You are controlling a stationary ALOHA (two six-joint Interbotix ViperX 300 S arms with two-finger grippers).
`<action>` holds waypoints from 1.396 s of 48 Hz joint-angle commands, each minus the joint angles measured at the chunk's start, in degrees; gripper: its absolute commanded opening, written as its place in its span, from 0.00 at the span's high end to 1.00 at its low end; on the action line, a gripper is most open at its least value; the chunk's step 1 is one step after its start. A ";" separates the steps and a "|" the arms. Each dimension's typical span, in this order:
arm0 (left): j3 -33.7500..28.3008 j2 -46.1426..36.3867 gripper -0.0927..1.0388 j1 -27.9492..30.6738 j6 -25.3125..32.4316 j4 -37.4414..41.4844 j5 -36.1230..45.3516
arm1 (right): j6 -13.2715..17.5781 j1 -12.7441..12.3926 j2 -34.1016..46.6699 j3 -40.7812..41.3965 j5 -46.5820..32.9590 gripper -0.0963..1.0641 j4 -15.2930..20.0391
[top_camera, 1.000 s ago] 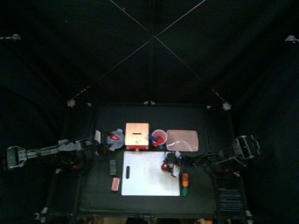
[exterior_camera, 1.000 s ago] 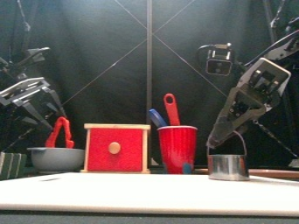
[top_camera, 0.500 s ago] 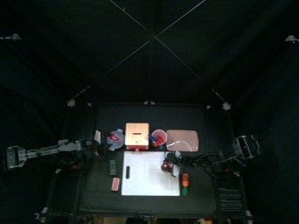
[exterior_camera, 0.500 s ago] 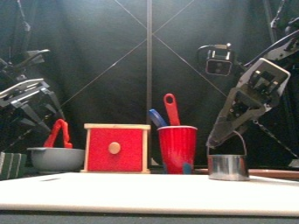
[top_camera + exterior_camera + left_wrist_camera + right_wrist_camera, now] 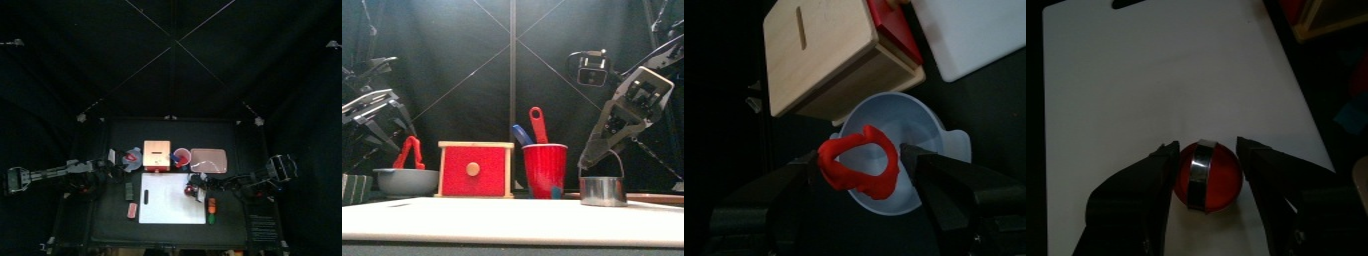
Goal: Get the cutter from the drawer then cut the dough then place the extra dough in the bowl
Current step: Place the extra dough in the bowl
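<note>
At the left we see the ring of red dough (image 5: 875, 186), soft and lumpy with an uneven hole. It hangs just above the blue-grey bowl (image 5: 405, 182), a smooth, round dish. The left gripper (image 5: 863, 160) has its jaws pressed on the ring's two sides. Next we find the wooden box (image 5: 476, 169), pale and square with a red front, then the red cup (image 5: 545, 171) holding two toy knives. At the right the metal cutter (image 5: 603, 191), a shiny round band, stands on the white cutting board (image 5: 476, 220) around a disc of red dough (image 5: 1221, 186). The right gripper (image 5: 1208, 160) has its jaws against the cutter's sides, as far apart as the cutter is wide.
</note>
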 commanded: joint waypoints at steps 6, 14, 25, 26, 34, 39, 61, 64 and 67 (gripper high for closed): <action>-1.85 0.09 0.05 -0.09 0.00 2.55 -0.62 | -0.09 -0.44 -0.88 -1.05 -0.18 0.19 -0.09; -3.08 0.00 0.05 -0.26 0.09 2.72 -0.26 | -0.09 -0.44 -0.79 -1.05 0.00 0.19 0.00; -4.13 0.00 0.05 -0.70 0.09 2.81 0.00 | -0.09 -0.44 -0.88 -1.05 0.09 0.19 -0.09; -4.22 0.09 0.05 -0.79 0.09 2.81 0.18 | -0.09 -0.44 -0.79 -1.05 0.09 0.19 -0.09; -4.48 -0.62 0.05 -0.79 0.09 4.13 1.58 | -0.09 -0.44 -0.79 -1.05 0.09 0.19 0.00; -4.66 -1.85 0.05 -0.70 0.09 4.57 3.52 | -0.09 -0.44 -0.88 -1.05 0.09 0.19 0.00; -3.87 -3.78 0.05 -0.79 0.00 2.90 5.36 | -0.09 -0.79 -0.88 -1.49 0.09 0.19 -0.79; -3.69 -3.78 0.05 -0.79 0.00 2.72 5.36 | -0.09 -0.70 -0.79 -1.67 0.18 0.19 -0.79; -3.60 -3.78 0.05 -0.79 0.00 2.72 5.27 | -0.09 -0.79 -0.88 -1.67 0.26 0.19 -0.79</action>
